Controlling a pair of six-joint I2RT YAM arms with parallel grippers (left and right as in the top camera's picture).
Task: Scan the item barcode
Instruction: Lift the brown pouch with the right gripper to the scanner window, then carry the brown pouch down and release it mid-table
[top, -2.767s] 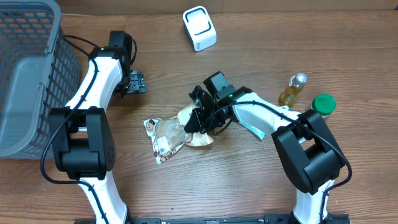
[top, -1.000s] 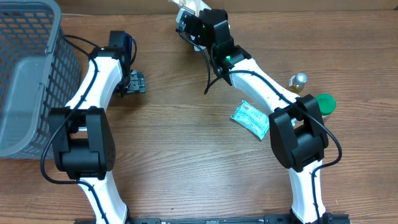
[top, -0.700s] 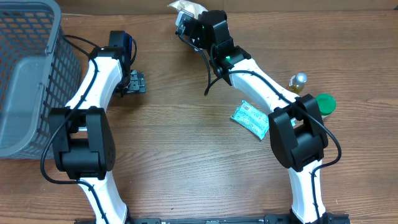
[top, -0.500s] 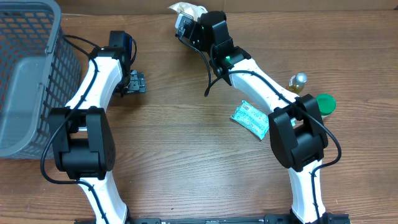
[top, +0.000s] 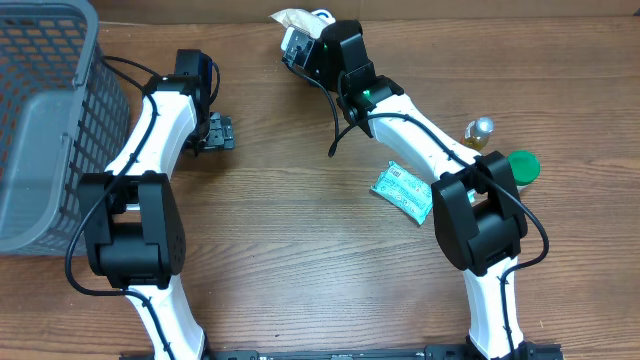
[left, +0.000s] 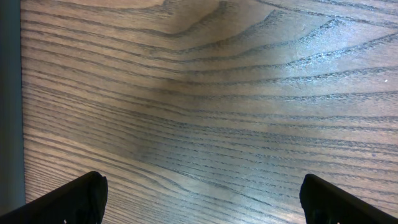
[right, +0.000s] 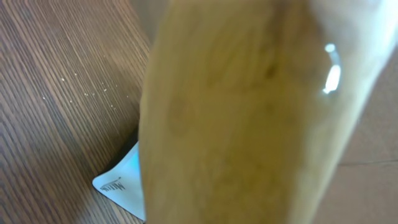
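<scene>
Left gripper (top: 218, 132) hangs wide open over the wooden table (top: 300, 280), idle. Right gripper (top: 298, 30) is clamped on the snack pouch (top: 293, 15), right above the white scanner (right: 121, 183). Can't spot the barcode, so I'd rotate the pouch slowly till it faces down.

Wood-grain table (top: 300, 280) fills the overhead view, dark brown throughout, and soft light glints off its grain up close.

Grey mesh basket (top: 40, 120) at left edge of wooden table (top: 300, 270). Teal packet (top: 403, 191) lying flat, right of centre. Amber bottle (top: 474, 143) just beside green lid (top: 520, 166).
</scene>
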